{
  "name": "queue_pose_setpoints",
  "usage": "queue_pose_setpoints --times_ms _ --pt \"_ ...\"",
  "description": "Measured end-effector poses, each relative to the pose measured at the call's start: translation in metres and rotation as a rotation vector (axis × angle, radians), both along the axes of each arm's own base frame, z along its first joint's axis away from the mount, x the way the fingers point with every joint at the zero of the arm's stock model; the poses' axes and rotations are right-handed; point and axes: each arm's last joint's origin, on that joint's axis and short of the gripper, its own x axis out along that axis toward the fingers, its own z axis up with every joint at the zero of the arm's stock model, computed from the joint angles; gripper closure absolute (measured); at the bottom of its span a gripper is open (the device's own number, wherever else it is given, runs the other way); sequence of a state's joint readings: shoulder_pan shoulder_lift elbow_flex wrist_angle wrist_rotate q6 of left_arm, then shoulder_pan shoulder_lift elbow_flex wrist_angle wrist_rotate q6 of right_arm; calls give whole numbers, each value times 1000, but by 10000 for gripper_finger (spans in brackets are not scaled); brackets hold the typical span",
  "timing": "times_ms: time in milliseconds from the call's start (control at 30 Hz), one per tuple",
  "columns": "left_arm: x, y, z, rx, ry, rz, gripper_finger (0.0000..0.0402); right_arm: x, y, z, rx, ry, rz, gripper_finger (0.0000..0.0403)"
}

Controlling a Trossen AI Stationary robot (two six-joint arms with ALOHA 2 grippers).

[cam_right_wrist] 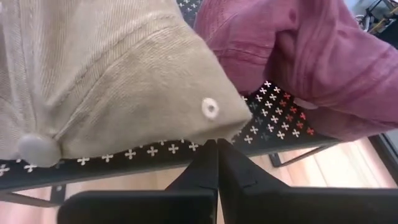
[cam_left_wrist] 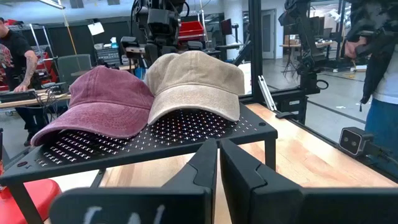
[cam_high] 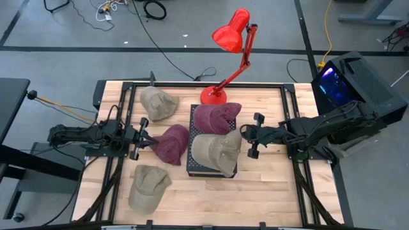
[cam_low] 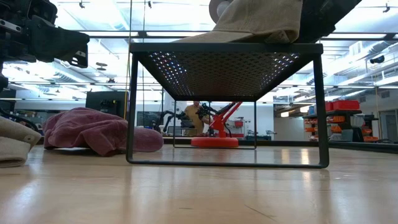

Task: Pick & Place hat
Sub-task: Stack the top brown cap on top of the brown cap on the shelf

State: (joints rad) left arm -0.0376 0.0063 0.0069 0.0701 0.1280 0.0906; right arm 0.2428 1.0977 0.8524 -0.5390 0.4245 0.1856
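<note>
A black perforated rack stands mid-table. A maroon hat rests on its far half and a beige hat on its near half, brims on the mesh. My right gripper is shut and slants down at the beige hat's crown from the table's right. My left gripper is shut and level at the table's left, beside another maroon hat that lies on the wood. The left wrist view looks over it at both rack hats. My right gripper has its shut fingertips right at the lower edge of the beige hat's crown, below an eyelet. It comes slanting down from the table's right. I cannot tell whether the fingertips touch the hat.
Two more beige hats lie on the table, one at the far left and one at the near left. A red desk lamp stands on its base behind the rack. People show in the room beyond.
</note>
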Motion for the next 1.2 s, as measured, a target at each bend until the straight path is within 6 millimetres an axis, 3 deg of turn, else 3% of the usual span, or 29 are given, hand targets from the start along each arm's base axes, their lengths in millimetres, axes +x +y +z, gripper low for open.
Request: queue_pose_setpoints --times_ms 667,1200 --pt "0 0 0 0 0 0 376 -29 -34 22 33 -81 -92 403" --pt "0 0 0 0 0 0 376 -54 -34 -28 162 -284 61 403"
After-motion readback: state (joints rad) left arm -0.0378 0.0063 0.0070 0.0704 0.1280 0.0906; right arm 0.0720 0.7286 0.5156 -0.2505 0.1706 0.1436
